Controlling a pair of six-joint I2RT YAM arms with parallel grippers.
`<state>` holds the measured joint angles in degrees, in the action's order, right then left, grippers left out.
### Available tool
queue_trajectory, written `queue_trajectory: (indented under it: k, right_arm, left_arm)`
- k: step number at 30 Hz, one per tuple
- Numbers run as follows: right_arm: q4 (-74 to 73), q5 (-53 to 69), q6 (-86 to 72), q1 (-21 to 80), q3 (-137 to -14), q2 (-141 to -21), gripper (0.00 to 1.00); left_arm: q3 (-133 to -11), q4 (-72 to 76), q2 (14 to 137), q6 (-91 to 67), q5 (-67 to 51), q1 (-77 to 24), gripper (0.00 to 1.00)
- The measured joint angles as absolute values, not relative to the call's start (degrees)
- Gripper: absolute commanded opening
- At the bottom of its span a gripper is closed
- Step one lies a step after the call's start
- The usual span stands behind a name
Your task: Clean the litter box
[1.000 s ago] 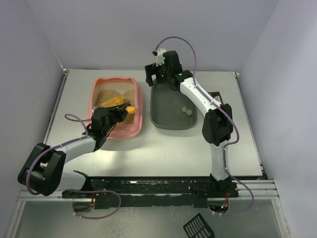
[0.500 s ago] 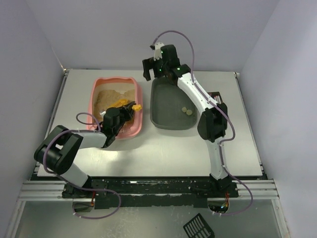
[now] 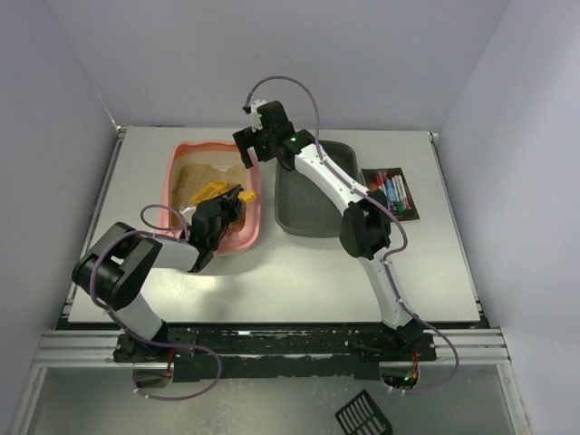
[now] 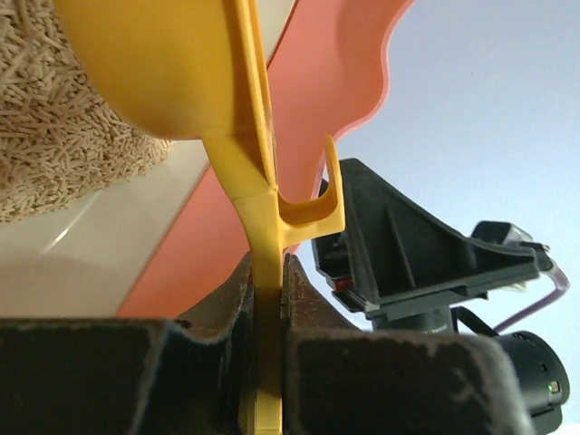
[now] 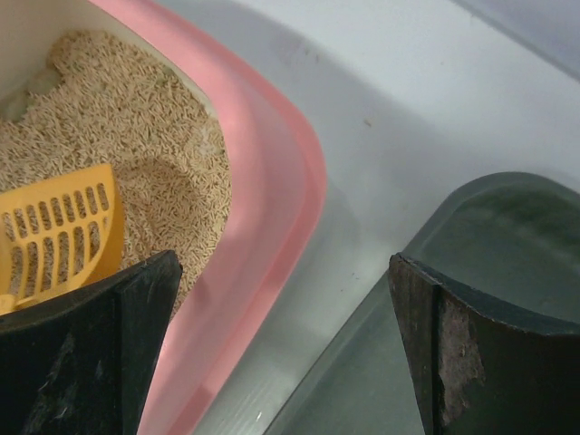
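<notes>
The pink litter box sits left of centre, with tan litter in it. A yellow slotted scoop lies over the litter, and its handle reaches across the right rim. My left gripper is shut on that handle, low at the box's near right side. The right gripper hangs open above the box's far right corner. In the right wrist view its wide-apart fingers frame the pink rim, the scoop's blade and a strip of table. Nothing is between them.
A dark grey tray lies just right of the litter box, its edge under the right gripper's far finger. A pack of pens lies right of the tray. The right arm crosses above the tray.
The right arm has swung left, from above the grey tray's far end to the litter box's far right corner. The left arm has folded in closer, still holding the scoop.
</notes>
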<state>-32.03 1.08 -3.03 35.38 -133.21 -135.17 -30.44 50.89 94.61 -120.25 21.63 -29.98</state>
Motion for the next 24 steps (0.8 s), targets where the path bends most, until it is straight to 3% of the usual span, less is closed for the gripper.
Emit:
queue_trajectory:
  k: [14, 24]
  right_arm:
    - [-32.27, 4.51, -7.09, 35.31, -133.95, -139.61, 1.00]
    - [-31.70, 7.51, -8.19, 35.11, -132.60, -139.81, 1.00]
  left_arm:
    - [-29.41, 59.00, 98.80, -118.91, 26.85, -30.26, 0.07]
    - [-35.07, 61.23, 105.54, -119.04, 30.33, -30.20, 0.07]
